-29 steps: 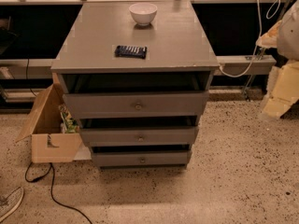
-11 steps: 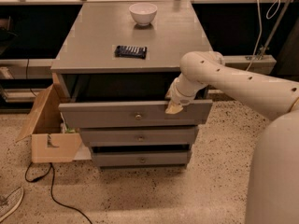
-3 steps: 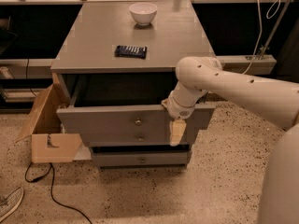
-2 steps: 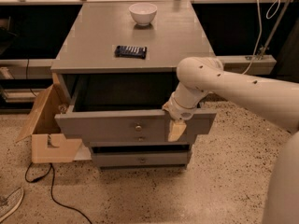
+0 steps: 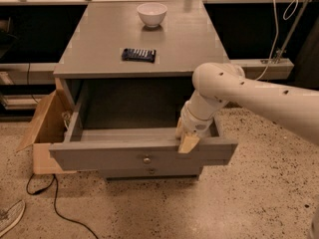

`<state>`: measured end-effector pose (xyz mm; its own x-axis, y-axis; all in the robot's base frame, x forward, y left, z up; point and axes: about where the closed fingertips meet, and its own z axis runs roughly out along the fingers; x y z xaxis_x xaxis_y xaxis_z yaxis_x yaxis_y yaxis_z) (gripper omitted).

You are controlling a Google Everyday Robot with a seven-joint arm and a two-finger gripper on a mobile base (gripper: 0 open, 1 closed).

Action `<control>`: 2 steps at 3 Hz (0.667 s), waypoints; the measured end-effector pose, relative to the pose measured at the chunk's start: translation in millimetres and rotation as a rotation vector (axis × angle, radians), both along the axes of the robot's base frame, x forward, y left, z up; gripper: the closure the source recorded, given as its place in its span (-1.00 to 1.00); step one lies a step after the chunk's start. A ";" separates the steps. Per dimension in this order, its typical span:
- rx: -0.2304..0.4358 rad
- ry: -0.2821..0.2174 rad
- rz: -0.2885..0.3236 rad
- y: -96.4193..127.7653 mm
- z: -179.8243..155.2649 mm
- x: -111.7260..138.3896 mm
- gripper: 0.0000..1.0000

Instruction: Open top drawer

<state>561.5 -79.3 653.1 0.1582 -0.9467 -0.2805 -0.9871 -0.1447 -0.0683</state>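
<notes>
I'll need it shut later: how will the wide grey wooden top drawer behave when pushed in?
The wide grey wooden top drawer looks rigid, so it should slide, not flex. Nothing shows inside, so it is probably light. The gripper rests on its front edge, right of the round metal knob; pushing there might skew it.

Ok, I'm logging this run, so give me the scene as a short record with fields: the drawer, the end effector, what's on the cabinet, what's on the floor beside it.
top drawer: open, standing far out of the cabinet; round knob at the centre of its front
end effector: at the top edge of the drawer front, right of the knob
cabinet top: white bowl near the back, dark wrapped bar nearer the front edge
floor, left of cabinet: open cardboard box against the cabinet's side, black cable trailing in front of it
</notes>
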 end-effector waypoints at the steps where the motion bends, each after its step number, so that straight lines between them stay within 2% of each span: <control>1: 0.000 0.000 0.000 0.1 -0.1 0.0 0.47; 2: 0.000 0.000 0.000 0.1 -0.1 0.0 0.01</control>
<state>561.5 -79.2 653.0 0.1582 -0.9467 -0.2805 -0.9871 -0.1447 -0.0683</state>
